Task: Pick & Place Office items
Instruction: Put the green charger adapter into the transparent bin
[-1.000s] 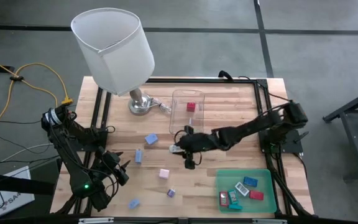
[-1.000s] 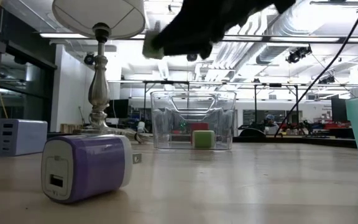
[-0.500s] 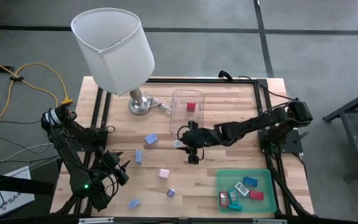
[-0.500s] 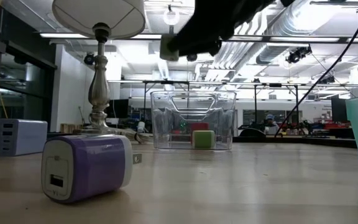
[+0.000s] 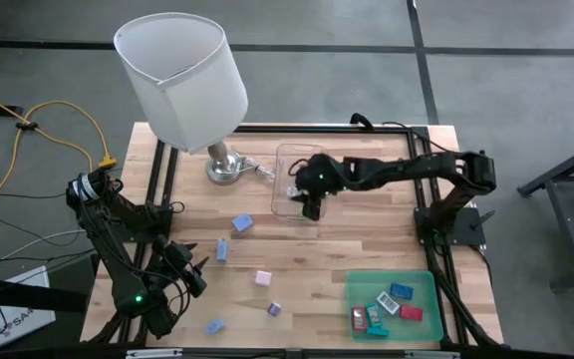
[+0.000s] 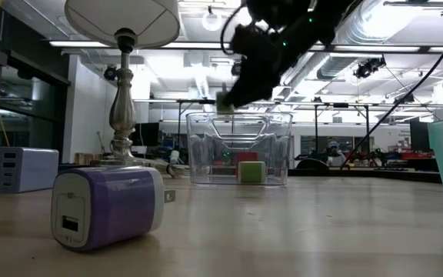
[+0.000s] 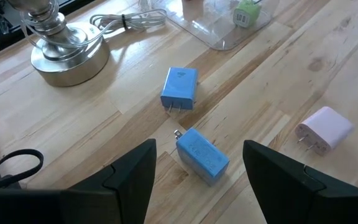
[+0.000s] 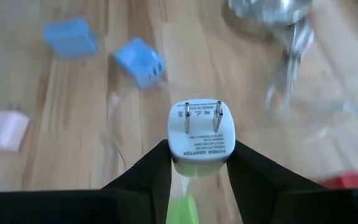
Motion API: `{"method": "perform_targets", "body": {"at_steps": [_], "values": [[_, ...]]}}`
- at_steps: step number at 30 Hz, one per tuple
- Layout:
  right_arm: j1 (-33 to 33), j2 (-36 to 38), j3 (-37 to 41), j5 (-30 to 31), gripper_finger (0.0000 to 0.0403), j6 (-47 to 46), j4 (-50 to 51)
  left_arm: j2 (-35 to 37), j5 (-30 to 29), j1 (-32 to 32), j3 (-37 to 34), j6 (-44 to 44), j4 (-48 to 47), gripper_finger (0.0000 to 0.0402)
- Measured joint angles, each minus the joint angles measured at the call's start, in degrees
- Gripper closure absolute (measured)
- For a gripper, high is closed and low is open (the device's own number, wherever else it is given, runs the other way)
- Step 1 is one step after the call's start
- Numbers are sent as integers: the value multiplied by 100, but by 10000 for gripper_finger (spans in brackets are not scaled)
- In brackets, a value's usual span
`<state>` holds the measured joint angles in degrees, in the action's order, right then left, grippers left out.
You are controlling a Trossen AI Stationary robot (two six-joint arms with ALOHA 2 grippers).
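Observation:
My right gripper [image 5: 308,196] hangs over the clear plastic box [image 5: 292,204], shut on a small plug piece with a white face and a pale green body [image 8: 201,132], also seen in the low view [image 6: 225,101]. A red piece [image 5: 307,171] and a green piece [image 6: 251,171] lie inside the box. Blue [image 5: 241,223], light blue [image 5: 221,249], pink [image 5: 263,278] and purple [image 5: 274,309] pieces lie loose on the wood. My left gripper [image 5: 184,276] waits open near the table's left near corner, above the blue pieces [image 7: 202,157]. My right gripper pinches the plug piece between its two fingers, by two opposite sides [image 8: 172,148]. The white face with the two prongs [image 8: 202,117] points away from the wrist. The fingers [image 6: 246,77] slant down from the table's right. The piece is lifted clear above the box.
A lamp with a white shade [image 5: 182,70] stands on a metal base [image 5: 224,166] by the far left edge, its cord [image 7: 129,20] beside the box. A green tray [image 5: 429,299] at the near right holds several pieces. One more light blue piece [image 5: 214,325] lies near the near edge.
My right gripper has carried the plug piece from the middle of the table toward the far edge, to a spot over the clear box, turning as it went. It has stayed shut on the piece. The loose pieces have not moved.

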<state>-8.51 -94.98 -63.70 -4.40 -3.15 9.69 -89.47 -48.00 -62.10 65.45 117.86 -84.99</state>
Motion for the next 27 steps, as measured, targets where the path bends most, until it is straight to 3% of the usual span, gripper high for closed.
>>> {"method": "perform_targets", "body": {"at_steps": [10, 19, 27], "values": [[-597, -2, 0, -792, 283, 210, 1284, 0, 0, 0, 0, 0, 0, 170], [-836, -6, -47, -1156, 277, 763, 1500, 0, -1, 1, 0, 0, 0, 170], [-1069, -627, -1242, -1266, 274, 974, 2681, 0, 1, -1, 0, 0, -2, 170]]}}
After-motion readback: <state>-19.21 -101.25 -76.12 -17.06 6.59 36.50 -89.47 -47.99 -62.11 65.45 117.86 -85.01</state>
